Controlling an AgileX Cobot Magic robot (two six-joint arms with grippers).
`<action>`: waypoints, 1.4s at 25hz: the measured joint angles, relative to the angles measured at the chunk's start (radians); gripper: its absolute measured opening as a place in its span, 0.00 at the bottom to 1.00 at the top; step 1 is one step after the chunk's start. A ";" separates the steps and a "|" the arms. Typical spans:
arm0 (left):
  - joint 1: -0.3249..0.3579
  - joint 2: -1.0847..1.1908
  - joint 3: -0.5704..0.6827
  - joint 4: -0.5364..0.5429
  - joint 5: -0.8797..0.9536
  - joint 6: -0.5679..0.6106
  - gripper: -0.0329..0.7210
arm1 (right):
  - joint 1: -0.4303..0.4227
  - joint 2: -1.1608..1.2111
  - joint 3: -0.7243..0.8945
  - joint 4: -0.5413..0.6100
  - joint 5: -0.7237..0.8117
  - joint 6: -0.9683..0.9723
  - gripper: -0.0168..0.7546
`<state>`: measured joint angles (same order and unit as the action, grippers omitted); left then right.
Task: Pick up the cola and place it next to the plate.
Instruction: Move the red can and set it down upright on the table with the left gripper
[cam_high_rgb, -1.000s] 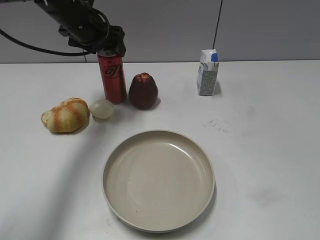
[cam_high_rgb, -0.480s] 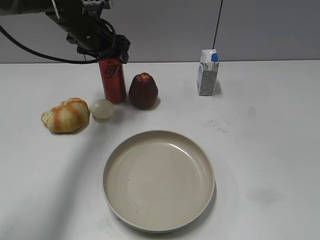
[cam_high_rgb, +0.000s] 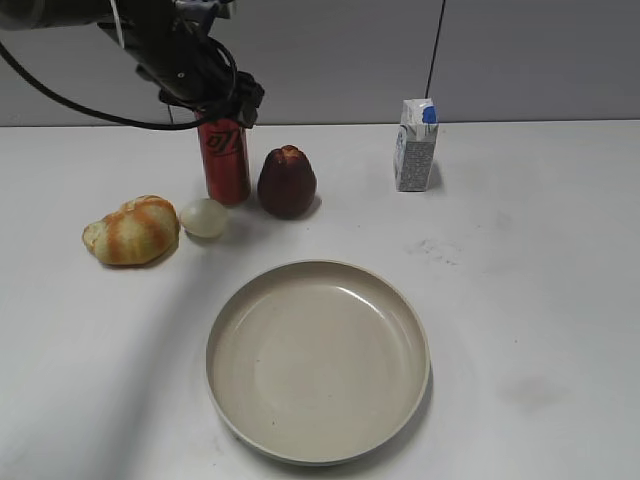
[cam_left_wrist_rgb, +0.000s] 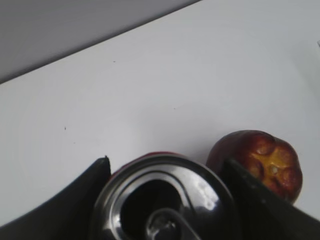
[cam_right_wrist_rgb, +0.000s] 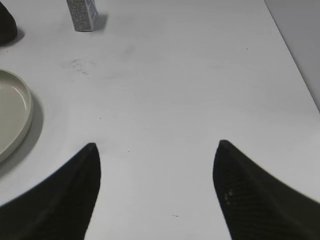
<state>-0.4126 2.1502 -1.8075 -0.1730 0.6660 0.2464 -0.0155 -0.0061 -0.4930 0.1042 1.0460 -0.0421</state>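
The cola (cam_high_rgb: 226, 162) is standing upright at the back left of the white desk (cam_high_rgb: 520, 300), just beside the dark red fruit (cam_high_rgb: 287, 182) on its right, with a pale round ball (cam_high_rgb: 204, 217) and a bread roll (cam_high_rgb: 131, 230) in front and to the left. The plate (cam_high_rgb: 318, 360) is lying well apart from it, toward the near edge, and a small milk carton (cam_high_rgb: 415, 146) is standing at the back right.

In the exterior view the left pincer (cam_high_rgb: 222, 108) is sitting over the can's top, hiding the lid; whether its fingers are pressing the can cannot be told from here. The left wrist view is showing what that view hides: the silver top of the cola (cam_left_wrist_rgb: 162, 197) with its pull-tab, a dark finger (cam_left_wrist_rgb: 85, 195) flanking it on each side, close against the rim, and the fruit (cam_left_wrist_rgb: 260, 162) just beyond the right finger. Firm contact is not clear.

The right pincer (cam_right_wrist_rgb: 156, 190), out of the exterior view, is hovering wide apart over bare desk, with the plate's rim (cam_right_wrist_rgb: 20, 120) at the left edge and the carton (cam_right_wrist_rgb: 81, 14) at the top.
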 joint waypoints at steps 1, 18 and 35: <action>0.000 -0.017 0.000 0.002 0.000 0.000 0.70 | 0.000 0.000 0.000 0.000 0.000 0.000 0.71; -0.165 -0.217 -0.249 -0.083 0.374 0.000 0.70 | 0.000 0.000 0.000 0.000 0.000 0.000 0.71; -0.603 -0.127 -0.008 -0.102 0.167 0.000 0.70 | 0.000 0.000 0.000 0.000 0.000 0.000 0.71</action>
<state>-1.0154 2.0229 -1.8154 -0.2746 0.8327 0.2464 -0.0155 -0.0061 -0.4930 0.1042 1.0460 -0.0421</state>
